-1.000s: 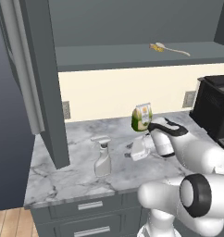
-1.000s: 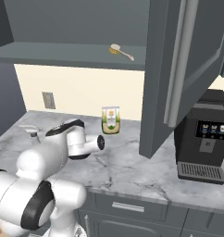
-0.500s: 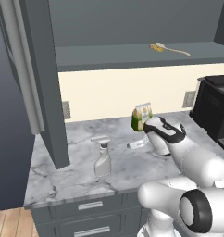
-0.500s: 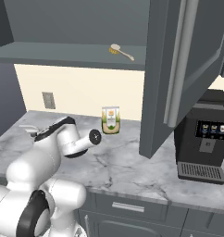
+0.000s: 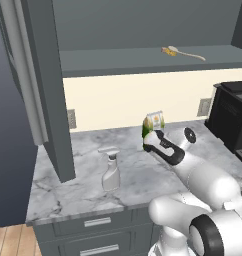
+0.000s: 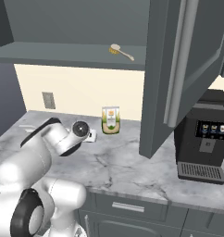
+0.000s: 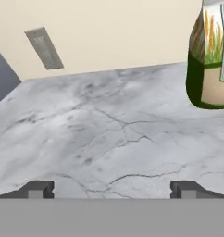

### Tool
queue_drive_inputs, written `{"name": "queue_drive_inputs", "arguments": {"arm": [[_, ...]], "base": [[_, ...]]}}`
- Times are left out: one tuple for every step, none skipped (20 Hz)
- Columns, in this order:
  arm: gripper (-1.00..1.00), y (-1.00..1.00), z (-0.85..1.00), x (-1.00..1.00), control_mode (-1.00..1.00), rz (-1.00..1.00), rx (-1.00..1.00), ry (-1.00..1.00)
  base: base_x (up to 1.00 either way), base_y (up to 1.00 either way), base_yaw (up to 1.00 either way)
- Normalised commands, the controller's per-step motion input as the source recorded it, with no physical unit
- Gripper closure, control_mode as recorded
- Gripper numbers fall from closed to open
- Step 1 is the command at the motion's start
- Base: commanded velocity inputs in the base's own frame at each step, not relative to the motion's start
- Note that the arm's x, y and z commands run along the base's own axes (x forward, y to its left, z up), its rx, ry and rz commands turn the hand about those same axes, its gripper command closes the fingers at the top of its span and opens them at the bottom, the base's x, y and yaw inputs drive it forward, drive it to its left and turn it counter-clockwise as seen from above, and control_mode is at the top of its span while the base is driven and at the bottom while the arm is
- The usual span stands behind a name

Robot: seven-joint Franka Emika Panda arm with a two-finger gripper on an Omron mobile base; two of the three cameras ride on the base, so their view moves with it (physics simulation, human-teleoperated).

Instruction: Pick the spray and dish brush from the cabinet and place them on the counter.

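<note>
Two dark fingertips [image 7: 37,189] of mine stand far apart at the bottom of the hand view, spread wide with nothing but bare marble between them; my gripper [image 7: 112,190] is empty. Just ahead of them runs the counter [image 7: 100,139], grey-white with dark veins. Beyond my right fingertip stands a green-and-cream pouch [image 7: 210,55], upright, near the wall. Beyond my left fingertip a grey outlet plate [image 7: 43,47] sits on the cream wall.

The left base view shows more. My hand [image 5: 155,141] hovers low over the counter, right in front of the pouch. The spray [image 5: 111,170] stands upright on the marble, well off to the side of my fingers and nearer the counter's front edge, long axis vertical, trigger head on top; I cannot tell which way the nozzle points. High above my fingers, on the open cabinet [image 5: 143,60] shelf, lies the dish brush [image 5: 183,52], flat, long axis roughly along the shelf, tan head toward the open door [image 5: 45,90], thin handle trailing the other way.

The right base view shows the brush from the other side, plus a black coffee machine [image 6: 204,139] on the far end of the counter. Dark drawers [image 5: 93,227] with silver handles sit below the slab.
</note>
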Motion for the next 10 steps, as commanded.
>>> {"name": "queue_drive_inputs", "arguments": {"arm": [[-1.0, -0.25, -0.08, 0.1, -1.0, -0.37, -0.06, 0.15], [-1.0, -0.29, -0.03, 0.07, -1.0, -0.36, -0.04, 0.22], [-1.0, -0.25, -0.04, 0.06, -1.0, -0.36, -0.03, 0.23], [-1.0, -0.21, -0.03, 0.05, -1.0, -0.34, -0.03, 0.24], [-1.0, -0.22, -0.07, 0.03, -1.0, -0.32, -0.03, 0.23], [-1.0, -0.2, -0.1, 0.0, -1.0, -0.31, -0.04, 0.21], [-1.0, -0.15, -0.09, 0.0, -1.0, -0.29, -0.04, 0.21], [-1.0, -0.05, -0.13, 0.0, -1.0, -0.24, -0.08, 0.11], [-1.0, 0.0, 0.0, -0.03, -1.0, -0.07, -0.09, -0.05], [-1.0, -0.02, 0.0, 0.0, -1.0, 0.0, -0.04, -0.03]], "base": [[0.0, 0.0, 0.0], [0.0, 0.0, 0.0], [0.0, 0.0, 0.0], [0.0, 0.0, 0.0], [0.0, 0.0, 0.0], [0.0, 0.0, 0.0], [0.0, 0.0, 0.0], [0.0, 0.0, 0.0], [0.0, 0.0, 0.0], [0.0, 0.0, 0.0]]}}
